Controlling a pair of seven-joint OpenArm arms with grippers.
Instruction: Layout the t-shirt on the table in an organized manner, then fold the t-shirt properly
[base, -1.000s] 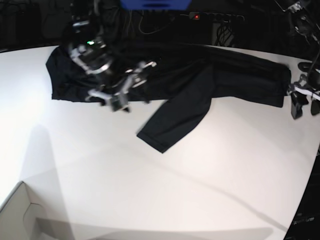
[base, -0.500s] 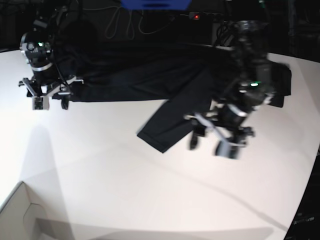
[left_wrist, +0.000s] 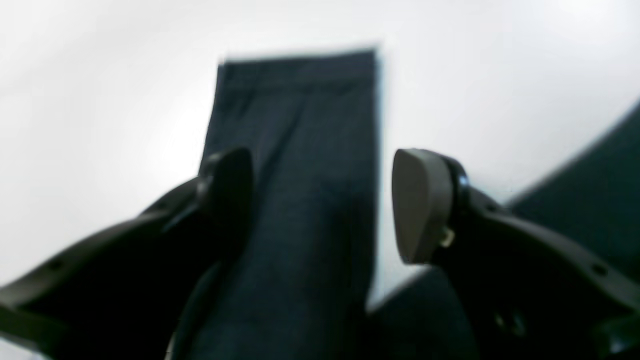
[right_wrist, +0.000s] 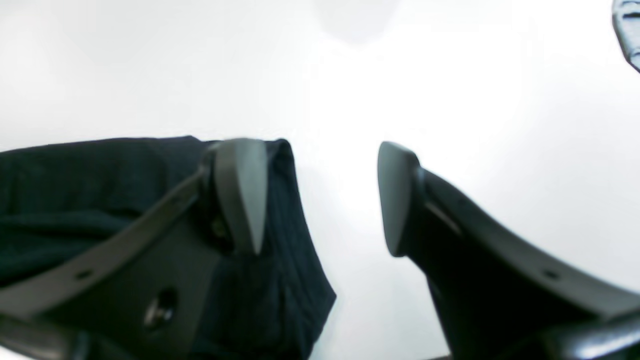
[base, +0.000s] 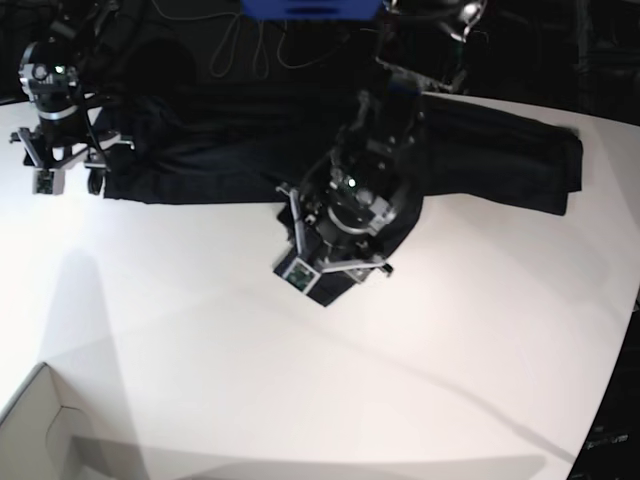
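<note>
Both grippers stand apart, gripping nothing: left gripper (base: 335, 265) hovers over the t-shirt (base: 500, 150) sleeve mid-table, right gripper (base: 62, 182) at the shirt's end. White table (base: 300, 380) carries the shirt along its far edge.

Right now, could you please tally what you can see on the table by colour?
Black: 1, the t-shirt
Pale cardboard: 1, the box corner
Total: 2, on the white table

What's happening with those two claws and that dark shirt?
Left gripper open over a sleeve. Right gripper open at the plain black t-shirt's end. Shirt folded lengthwise on white table. Nothing blocking.
</note>
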